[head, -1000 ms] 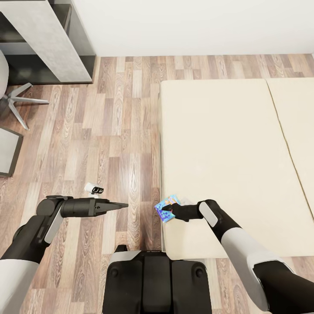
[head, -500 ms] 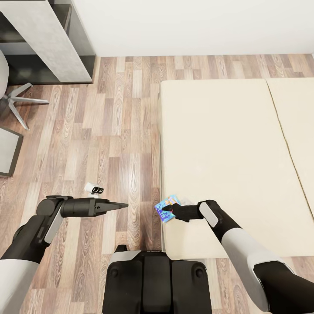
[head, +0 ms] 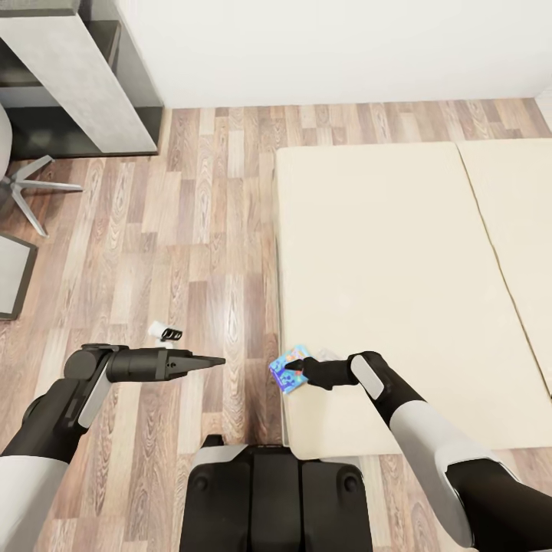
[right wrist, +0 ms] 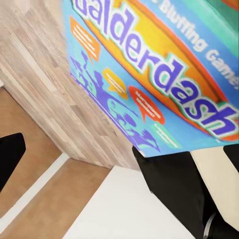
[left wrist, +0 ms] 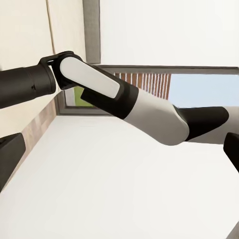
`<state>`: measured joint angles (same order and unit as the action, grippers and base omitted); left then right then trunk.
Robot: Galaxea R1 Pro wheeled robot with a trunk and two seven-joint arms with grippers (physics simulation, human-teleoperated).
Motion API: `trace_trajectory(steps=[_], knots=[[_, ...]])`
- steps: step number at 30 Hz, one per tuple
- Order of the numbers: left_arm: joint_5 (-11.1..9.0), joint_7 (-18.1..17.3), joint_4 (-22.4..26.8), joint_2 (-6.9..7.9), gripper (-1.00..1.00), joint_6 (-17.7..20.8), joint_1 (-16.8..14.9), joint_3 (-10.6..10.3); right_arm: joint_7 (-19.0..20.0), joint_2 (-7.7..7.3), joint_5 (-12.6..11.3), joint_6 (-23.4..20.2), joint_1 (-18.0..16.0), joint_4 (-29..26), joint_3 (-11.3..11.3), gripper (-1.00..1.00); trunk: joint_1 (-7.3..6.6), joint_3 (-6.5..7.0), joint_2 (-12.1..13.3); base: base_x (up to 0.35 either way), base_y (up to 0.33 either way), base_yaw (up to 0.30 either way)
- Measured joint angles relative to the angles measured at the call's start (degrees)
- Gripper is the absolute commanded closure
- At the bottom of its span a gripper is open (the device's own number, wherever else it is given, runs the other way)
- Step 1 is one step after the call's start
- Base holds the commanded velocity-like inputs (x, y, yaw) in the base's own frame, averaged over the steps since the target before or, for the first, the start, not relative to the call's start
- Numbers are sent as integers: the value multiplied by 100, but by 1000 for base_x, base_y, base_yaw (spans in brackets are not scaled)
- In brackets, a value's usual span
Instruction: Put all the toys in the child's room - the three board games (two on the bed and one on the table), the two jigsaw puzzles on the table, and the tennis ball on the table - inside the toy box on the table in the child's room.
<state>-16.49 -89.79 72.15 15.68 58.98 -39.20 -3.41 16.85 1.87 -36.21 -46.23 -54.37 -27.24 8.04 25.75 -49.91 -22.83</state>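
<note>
- Your right gripper (head: 297, 374) is open at the small blue board game (head: 290, 369), not holding it, at the bed's (head: 383, 268) near left corner, where the box overhangs the mattress edge above the wooden floor (head: 215, 230).
- In the right wrist view the box (right wrist: 159, 74) reads "Balderdash" in purple on an orange band, and one dark finger (right wrist: 174, 184) lies against its lower edge.
- Your left gripper (head: 211, 361) hangs over the floor to the left of the bed, well apart from the board game, pointing toward it. Its fingers come to a narrow point in the head view; you cannot tell for sure whether the jaws are closed.
- The left wrist view looks across at your right arm (left wrist: 144, 109), white and black, against a pale wall.
- The bed's beige mattress is bare apart from the box.
- A small white and black camera is mounted on your left gripper.
- The table's (head: 77, 77) grey mottled end stands far left of the bed by the wall, with a chair base (head: 31, 188) near it.
</note>
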Motion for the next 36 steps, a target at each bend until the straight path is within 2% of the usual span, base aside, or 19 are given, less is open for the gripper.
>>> trace_trajectory(steps=[11,28,36], knots=[[1,0,0,-2,-100,0,2,0,253,-31,14,-9,10,5,5,-100,0,98,0,0,0,-69],[1,0,0,-6,-100,0,-2,1,289,-25,11,-66,93,-19,37,-100,0,251,0,0,0,-51],[0,0,1,-6,-100,0,2,1,290,3,32,-58,139,-76,41,-100,0,321,0,0,0,77]])
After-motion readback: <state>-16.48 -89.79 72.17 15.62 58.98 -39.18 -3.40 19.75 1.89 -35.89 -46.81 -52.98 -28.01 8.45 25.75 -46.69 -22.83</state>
